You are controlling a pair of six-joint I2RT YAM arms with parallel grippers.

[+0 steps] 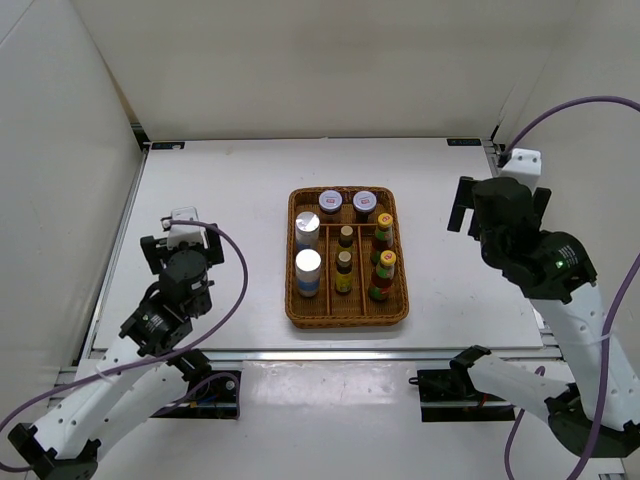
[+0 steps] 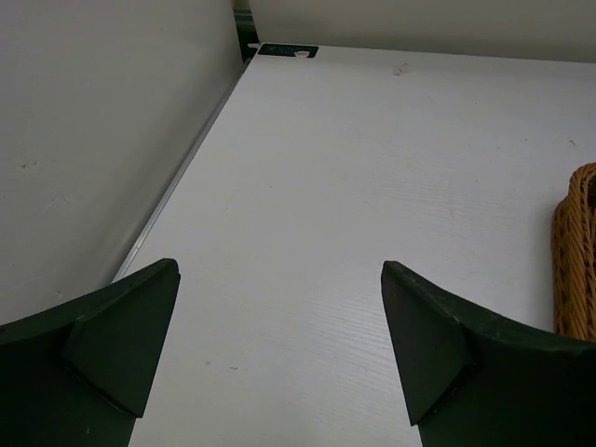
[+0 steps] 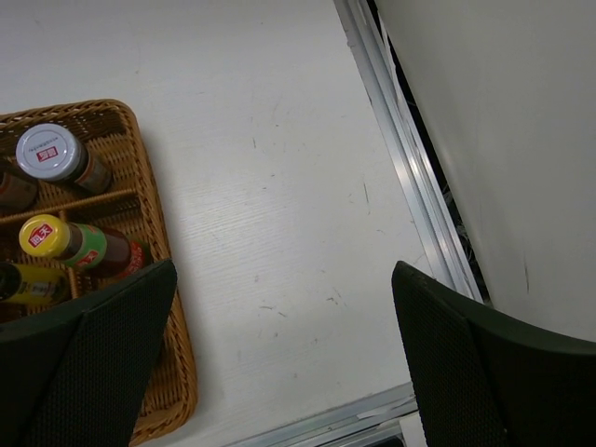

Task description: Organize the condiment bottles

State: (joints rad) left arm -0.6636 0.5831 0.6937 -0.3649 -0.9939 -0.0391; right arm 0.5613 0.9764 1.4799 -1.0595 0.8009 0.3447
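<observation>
Centrally on the white table (image 1: 215, 180) sits a brown wicker divided tray (image 1: 346, 322), and all eight condiment bottles are inside it. Its far section holds a purple-lidded jar (image 1: 331, 202) and, just beside it on the right, a second purple-lidded jar (image 1: 364, 204). Nearer the arms the tray splits into three long lanes that run front to back.

- **Left lane:** a silver-topped white cylinder (image 1: 306, 227), with another silver-topped white cylinder (image 1: 308, 265) nearer the arms.
- **Middle lane:** a small dark yellow-labelled bottle (image 1: 346, 238) and its twin dark yellow-labelled bottle (image 1: 344, 272), one behind the other.
- **Right lane:** a red yellow-capped sauce bottle (image 1: 383, 228) and a nearer red yellow-capped sauce bottle (image 1: 384, 270).

Every container appears to stand upright, cap or lid uppermost and long axis vertical. None looks tipped over.

From the right wrist, each jar lid carries a small red square mark, the sauce bottle's yellow cap bears a red mark, and a green band circles its neck. The writing on all of them is too small to read.

The left gripper (image 2: 279, 349) hangs over bare table well to the left of the tray, its jaws spread wide and grasping nothing. The right gripper (image 3: 284, 363) hovers to the right of the tray, beside its right wall. Its jaws are likewise fully parted and empty.
</observation>
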